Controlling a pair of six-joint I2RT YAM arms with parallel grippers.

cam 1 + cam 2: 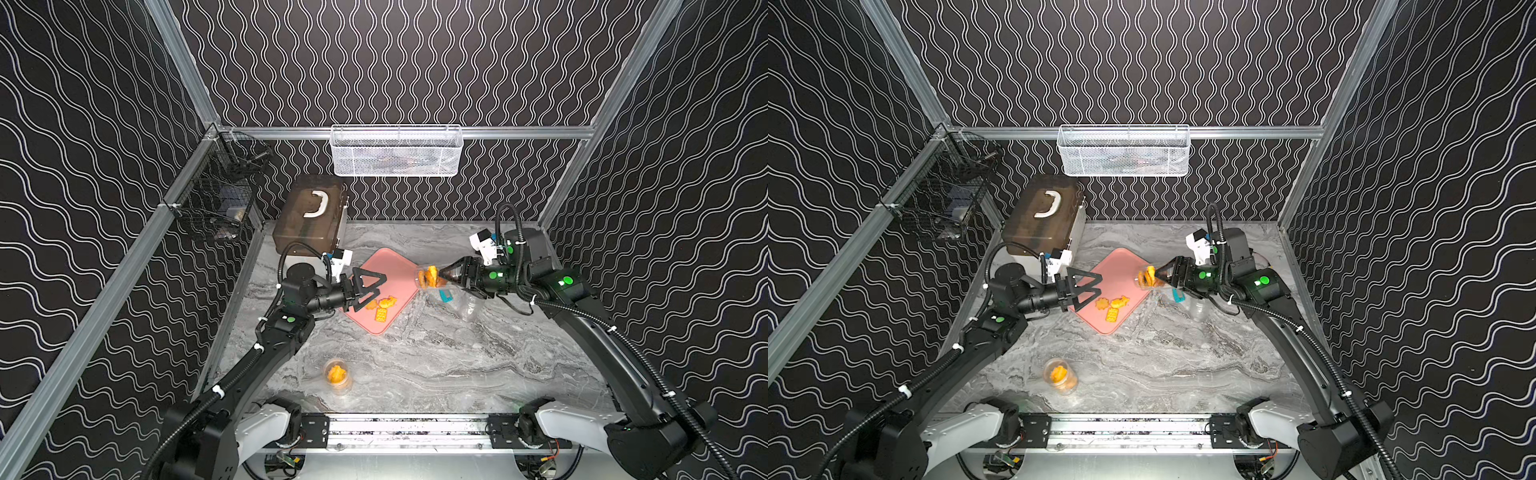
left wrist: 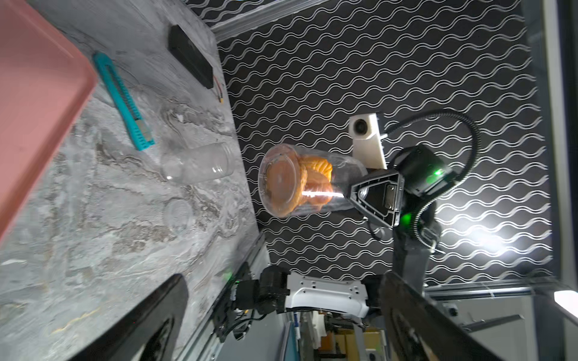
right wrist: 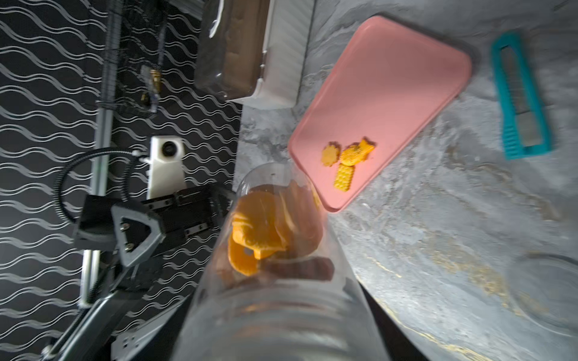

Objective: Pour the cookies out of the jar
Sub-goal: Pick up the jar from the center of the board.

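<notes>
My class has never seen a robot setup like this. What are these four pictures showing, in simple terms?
Two robot arms stand at a marble-patterned table. Two pictures look down from overhead; the other two come from a camera on each arm's wrist. On the table lie a pink tray with a few cookies, a teal knife, an empty jar standing upright, and a standing jar of cookies near the front. The right arm's fingers are closed on a clear jar of cookies, held sideways in the air near the tray's edge. The left arm's fingers are spread open, holding nothing, over the tray.
</notes>
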